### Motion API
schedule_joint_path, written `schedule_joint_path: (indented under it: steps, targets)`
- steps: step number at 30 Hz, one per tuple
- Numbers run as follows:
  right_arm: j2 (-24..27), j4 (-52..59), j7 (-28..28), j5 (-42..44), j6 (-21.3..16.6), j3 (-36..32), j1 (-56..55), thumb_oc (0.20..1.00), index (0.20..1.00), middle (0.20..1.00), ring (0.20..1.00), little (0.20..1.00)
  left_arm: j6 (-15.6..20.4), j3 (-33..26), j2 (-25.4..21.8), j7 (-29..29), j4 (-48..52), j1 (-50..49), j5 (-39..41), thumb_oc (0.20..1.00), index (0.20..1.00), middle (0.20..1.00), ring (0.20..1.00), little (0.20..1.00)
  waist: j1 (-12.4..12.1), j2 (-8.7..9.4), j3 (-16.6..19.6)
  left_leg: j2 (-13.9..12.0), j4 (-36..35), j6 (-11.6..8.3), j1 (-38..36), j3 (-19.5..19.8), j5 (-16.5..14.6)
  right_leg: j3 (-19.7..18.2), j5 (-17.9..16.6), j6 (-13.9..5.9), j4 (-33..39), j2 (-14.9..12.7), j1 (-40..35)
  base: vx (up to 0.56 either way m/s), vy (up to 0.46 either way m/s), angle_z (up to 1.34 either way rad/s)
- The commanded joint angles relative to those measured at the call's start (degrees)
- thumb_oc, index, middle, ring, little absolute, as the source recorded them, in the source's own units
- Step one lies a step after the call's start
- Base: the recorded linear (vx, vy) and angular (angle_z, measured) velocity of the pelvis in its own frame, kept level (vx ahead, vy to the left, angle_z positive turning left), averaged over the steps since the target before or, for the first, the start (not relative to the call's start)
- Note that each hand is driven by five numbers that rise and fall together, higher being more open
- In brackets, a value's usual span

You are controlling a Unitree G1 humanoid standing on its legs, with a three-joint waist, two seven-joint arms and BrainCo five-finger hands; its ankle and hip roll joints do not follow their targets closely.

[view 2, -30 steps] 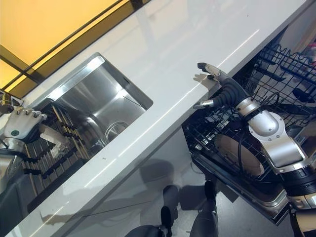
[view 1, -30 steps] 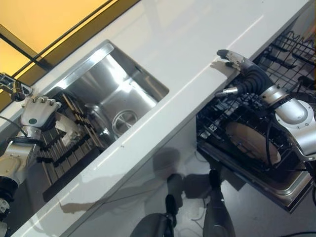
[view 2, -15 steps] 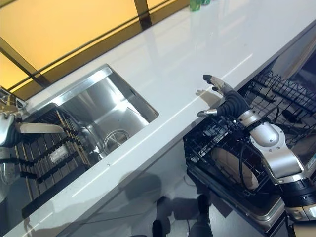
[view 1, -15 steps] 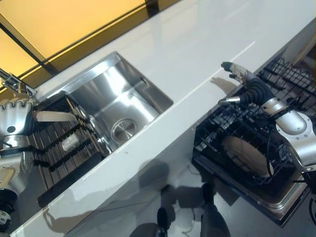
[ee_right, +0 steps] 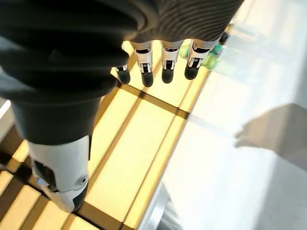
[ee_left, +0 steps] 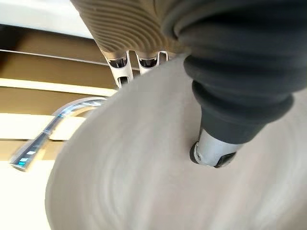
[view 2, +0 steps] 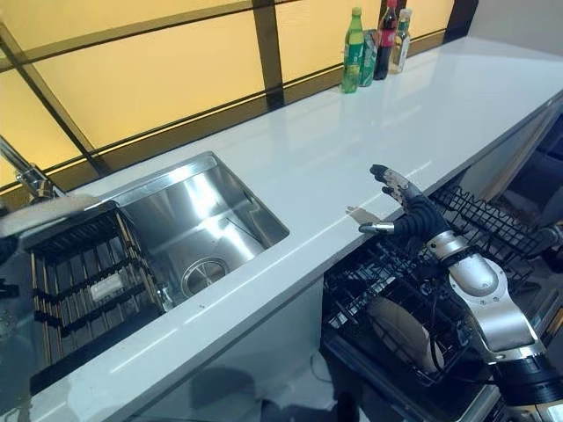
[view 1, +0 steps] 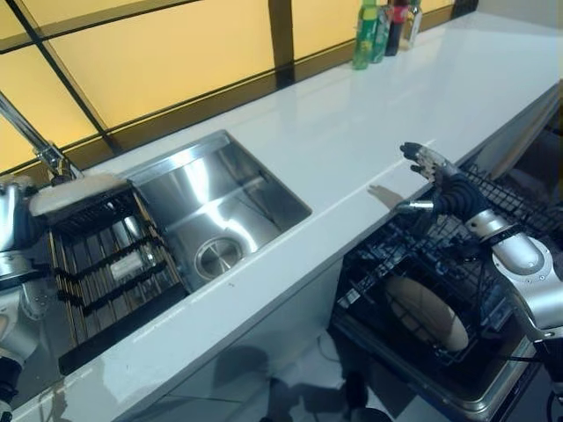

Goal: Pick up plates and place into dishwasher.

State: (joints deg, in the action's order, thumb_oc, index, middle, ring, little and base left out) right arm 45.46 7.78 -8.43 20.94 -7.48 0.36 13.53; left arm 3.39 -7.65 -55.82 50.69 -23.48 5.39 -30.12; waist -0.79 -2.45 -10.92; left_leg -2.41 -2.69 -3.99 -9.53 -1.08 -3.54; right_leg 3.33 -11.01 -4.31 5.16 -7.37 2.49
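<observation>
My left hand (view 1: 12,224) at the far left is shut on a pale round plate (view 1: 76,188), held about level above the black dish rack (view 1: 106,268) in the sink. In the left wrist view the thumb (ee_left: 225,110) presses on the plate's face (ee_left: 144,182) and the fingers curl behind its rim. My right hand (view 1: 437,181) hovers open over the counter's front edge, above the pulled-out dishwasher rack (view 1: 387,264); its straight fingers (ee_right: 165,62) hold nothing. A second plate (view 1: 428,313) leans in that rack.
A steel sink (view 1: 224,211) with a faucet (view 1: 35,148) is set in the long white counter (view 1: 352,114). Several bottles (view 2: 374,44) stand at the counter's back by the window. The open dishwasher juts out below the counter at the right.
The camera has swung, so the whole scene shifted. My left hand has lifted the plate up out of the dish rack. My right hand stays open by the counter edge.
</observation>
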Motion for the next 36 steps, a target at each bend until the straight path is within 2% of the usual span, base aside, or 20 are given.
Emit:
schedule_joint_path:
  steps: [1,6,10,16,21,26,29,36]
  targets:
    - [-0.6,7.3,1.7,1.7,-8.0,-2.8,1.6,1.000,1.000,1.000,1.000,1.000,5.7,-2.6,-3.5,1.5,6.0,1.0,4.0,0.200,0.200,0.200,0.200,0.200,-2.3,0.02,4.2,-0.6,-0.3,0.34,5.6,4.4,1.9,1.3,10.9,-6.23,-8.2,-6.2,-1.8,-0.02,-0.201,0.07]
    - [-3.0,9.9,1.9,1.7,-8.8,-0.1,4.9,1.000,1.000,1.000,1.000,1.000,10.2,-2.8,-0.8,-4.3,14.5,4.4,7.2,0.200,0.200,0.200,0.200,0.200,-4.2,1.50,5.9,-1.1,-1.1,0.26,4.5,5.0,1.9,2.5,11.2,-6.00,-7.0,-5.4,-4.1,-0.01,-0.165,0.06]
    - [-5.0,11.8,3.1,1.6,-7.2,2.9,8.0,1.000,1.000,1.000,1.000,1.000,12.2,-1.0,2.4,-10.9,22.3,7.5,11.3,0.200,0.200,0.200,0.200,0.200,-6.1,2.51,7.5,-1.4,-1.6,0.12,3.9,5.9,2.1,4.0,11.4,-5.67,-6.3,-4.7,-5.9,-0.03,-0.171,0.02]
    - [-7.7,12.8,3.0,1.4,-5.7,8.8,12.4,1.000,1.000,1.000,1.000,1.000,13.1,4.5,7.7,-14.4,29.0,12.0,14.5,0.200,0.200,0.200,0.200,0.200,-7.7,3.12,9.0,-1.7,-1.9,0.06,3.8,7.2,2.6,5.5,11.6,-4.87,-5.5,-3.5,-7.7,-0.05,-0.119,0.12]
    - [-8.7,12.8,3.0,1.6,-5.2,13.3,17.0,1.000,1.000,1.000,1.000,1.000,11.8,9.8,11.5,-16.3,31.1,16.2,15.2,0.200,0.200,0.200,0.200,0.200,-8.6,3.67,9.6,-1.8,-2.0,-0.20,4.0,8.1,3.2,6.8,11.7,-4.26,-4.7,-2.6,-8.7,-0.06,-0.105,0.17]
    - [-9.3,12.5,3.0,1.9,-4.4,16.3,20.8,1.000,1.000,1.000,1.000,1.000,11.1,12.7,13.2,-17.4,31.4,18.0,16.2,0.200,0.200,0.200,0.200,0.200,-8.8,3.94,10.1,-1.6,-1.8,-0.29,4.2,8.2,3.5,7.2,11.6,-3.79,-4.4,-2.1,-9.2,-0.05,-0.058,0.09]
    - [-10.1,12.6,1.2,3.5,-4.7,17.8,22.1,1.000,1.000,1.000,1.000,1.000,11.8,13.8,14.3,-17.6,31.2,18.9,15.7,0.200,0.200,0.200,0.200,0.200,-8.6,3.89,10.3,-1.6,-1.8,-0.28,4.3,7.8,3.6,7.2,11.5,-3.57,-3.9,-1.8,-9.4,-0.06,-0.041,0.02]
    - [-10.3,12.8,1.4,2.6,-4.3,19.0,23.6,1.000,1.000,1.000,1.000,1.000,12.3,15.8,13.9,-20.0,33.3,20.4,14.9,0.200,0.200,0.200,0.200,0.200,-8.9,3.77,10.7,-1.6,-1.8,-0.49,4.4,7.9,3.9,8.4,11.4,-3.27,-3.6,-1.7,-10.0,-0.03,-0.025,0.01]
